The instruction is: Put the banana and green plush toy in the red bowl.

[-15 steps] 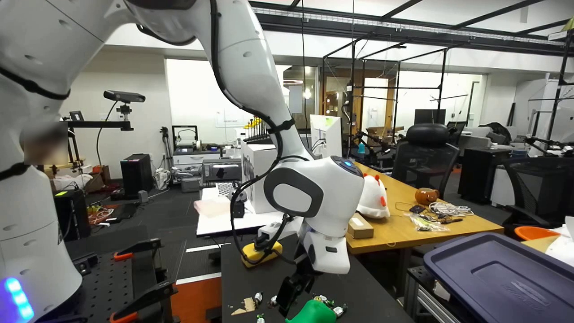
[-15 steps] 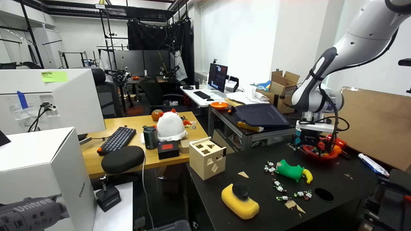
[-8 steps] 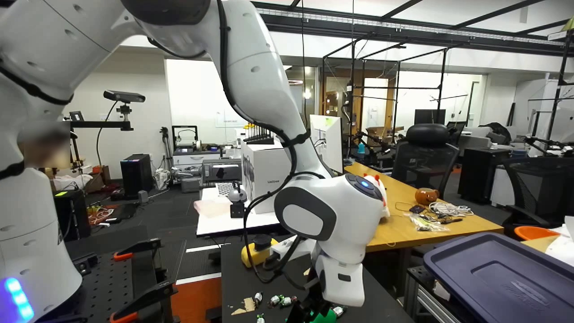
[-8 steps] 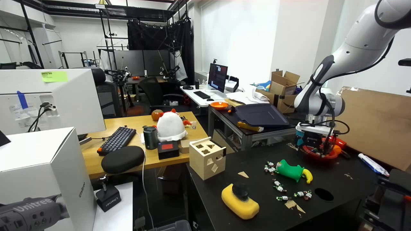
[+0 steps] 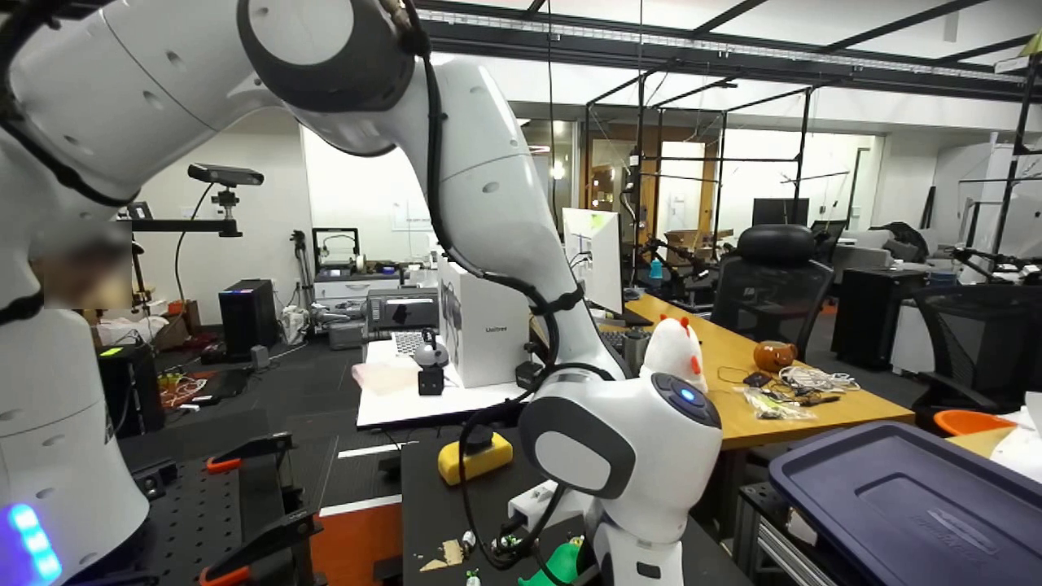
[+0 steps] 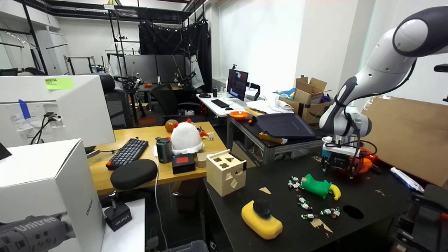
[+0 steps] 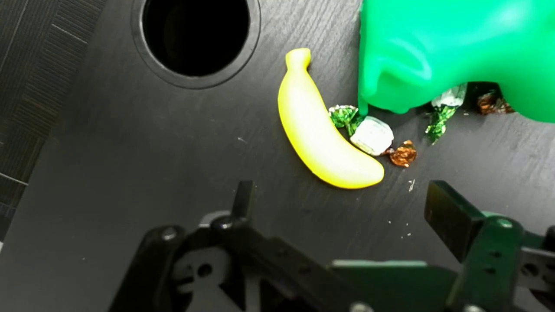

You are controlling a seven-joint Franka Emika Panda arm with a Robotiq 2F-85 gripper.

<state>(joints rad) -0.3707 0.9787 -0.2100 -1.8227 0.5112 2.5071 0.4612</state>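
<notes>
One banana [image 7: 321, 134], yellow, curved: lying on a black table [image 7: 151, 186], near the green toy [image 7: 446, 39] and apart from it, a strip of table showing between the two in the wrist view.

The green toy: smooth, lumpy, resting on the same table; reference point for all places below.

One gripper [image 7: 339, 199]: jaws released and spread wide, table surface showing between them; in an exterior view, to the right of the green toy and farther from the camera.

One red bowl [image 6: 362, 171]: in an exterior view, right of and well behind the green toy, mostly hidden by the gripper; contents cannot be made out.

Wrapped sweets [image 7: 372, 135], several: the nearest between the green toy and the banana, contact with either unclear; others, in an exterior view, left of the green toy and on its camera side.

One round hole [image 7: 195, 37] in the table: past the banana from the green toy.

Also listed, all from an exterior view: tan scraps [image 6: 316, 222], camera side of the green toy; yellow block [image 6: 261, 224] with black top, to its left and nearer the camera; wooden box [image 6: 224, 178] with shaped cut-outs, well to its left.
</notes>
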